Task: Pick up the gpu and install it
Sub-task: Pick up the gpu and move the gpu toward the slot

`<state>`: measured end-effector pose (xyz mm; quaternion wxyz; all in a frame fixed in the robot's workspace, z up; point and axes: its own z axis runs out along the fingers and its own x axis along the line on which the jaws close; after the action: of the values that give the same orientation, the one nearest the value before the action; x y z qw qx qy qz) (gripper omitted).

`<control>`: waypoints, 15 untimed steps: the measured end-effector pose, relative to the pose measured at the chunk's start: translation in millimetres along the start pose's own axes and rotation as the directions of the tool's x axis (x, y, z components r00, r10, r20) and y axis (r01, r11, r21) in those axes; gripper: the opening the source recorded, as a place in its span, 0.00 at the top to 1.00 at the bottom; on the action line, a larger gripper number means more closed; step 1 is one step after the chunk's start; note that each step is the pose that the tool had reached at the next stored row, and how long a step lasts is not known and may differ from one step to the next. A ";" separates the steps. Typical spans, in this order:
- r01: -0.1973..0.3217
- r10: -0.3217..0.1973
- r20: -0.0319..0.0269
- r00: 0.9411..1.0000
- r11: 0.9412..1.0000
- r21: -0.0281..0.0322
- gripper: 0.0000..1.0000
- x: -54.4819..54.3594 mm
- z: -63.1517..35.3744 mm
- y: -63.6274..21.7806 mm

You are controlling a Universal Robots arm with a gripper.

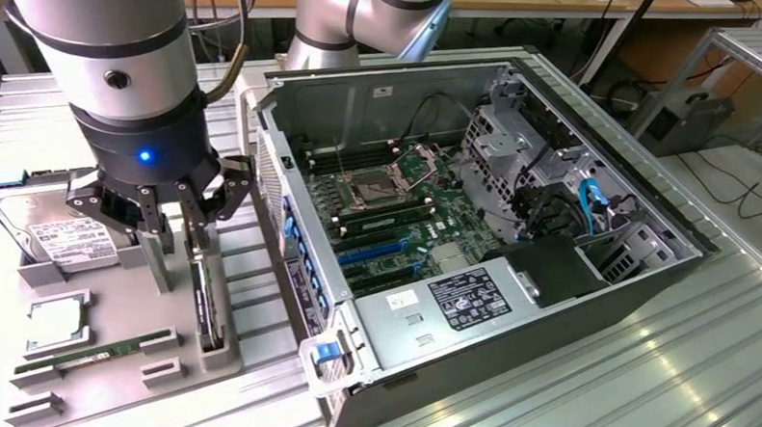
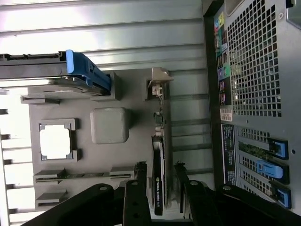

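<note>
The work surface is a ribbed metal table (image 1: 605,378) carrying an open computer case (image 1: 360,87) on the exterior view's right and a grey parts tray (image 1: 107,298) on the exterior view's left. The case lies with its side panel removed, exposing the motherboard (image 1: 419,215) and its blue expansion slots (image 1: 379,250). The tray carries a hard drive (image 1: 65,238) with a white label, a processor chip (image 1: 57,317) in a square frame, and a green memory stick (image 1: 92,352) lying in its holders. The gpu (image 1: 203,307) stands on edge in a slot along the side of the tray nearest the case, seated in the tray and outside the case. The gripper (image 1: 194,227) hangs directly over the gpu, pointing down. In the wrist view the gripper (image 2: 161,181) is released: one finger (image 2: 141,186) stands on each side of the thin dark gpu (image 2: 159,169), with a visible gap between each finger and the card. The wrist view also shows the tray (image 2: 136,141), the hard drive (image 2: 33,70) with a blue clip, and the perforated rear wall of the case (image 2: 254,70) just beside the tray.
</note>
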<state>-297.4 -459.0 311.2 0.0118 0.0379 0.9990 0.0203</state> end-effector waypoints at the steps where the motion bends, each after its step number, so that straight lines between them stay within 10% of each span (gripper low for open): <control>1: 0.000 0.000 0.000 1.000 1.000 0.000 0.64 0.0 1.7 -0.1; 15: 0.000 0.000 0.000 1.000 1.000 0.000 0.64 0.4 28.4 -3.1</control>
<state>-297.3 -460.9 282.6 0.0118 0.0379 0.9990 0.0203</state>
